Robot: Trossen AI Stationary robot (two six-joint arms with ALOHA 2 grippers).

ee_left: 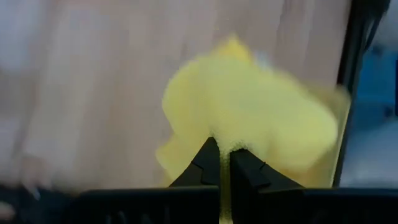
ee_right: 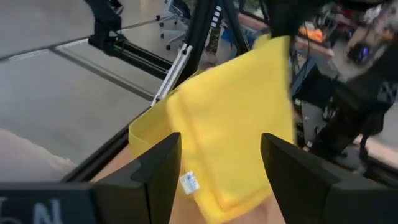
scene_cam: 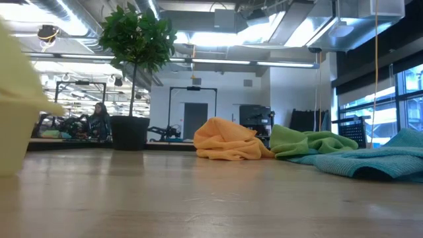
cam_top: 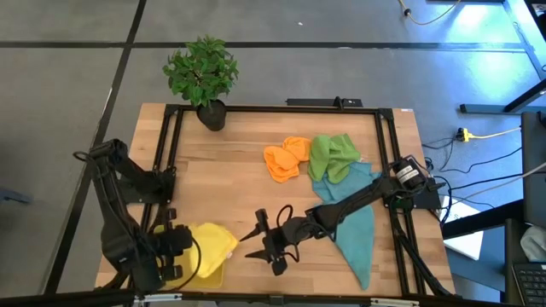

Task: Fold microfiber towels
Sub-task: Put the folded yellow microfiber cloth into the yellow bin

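A yellow towel hangs at the table's near left, with my left gripper shut on it. It hangs over a yellow tray, also seen in the right wrist view. My right gripper stands open just right of the towel, its fingers level and pointing at the cloth with nothing between them. An orange towel, a green towel and a teal towel lie crumpled in a heap at the far right. My left gripper pinches the yellow towel at its top edge between its two shut fingers, coming steeply from above. The cloth hangs below the fingers, doubled over, a small label on its lower part. Its lower end reaches down to the tray's rim, clear of the table.
A potted plant stands at the far left edge. A black frame runs round the table. Bare wood lies between the yellow towel and the heap. The teal towel stretches toward the near edge under my right arm.
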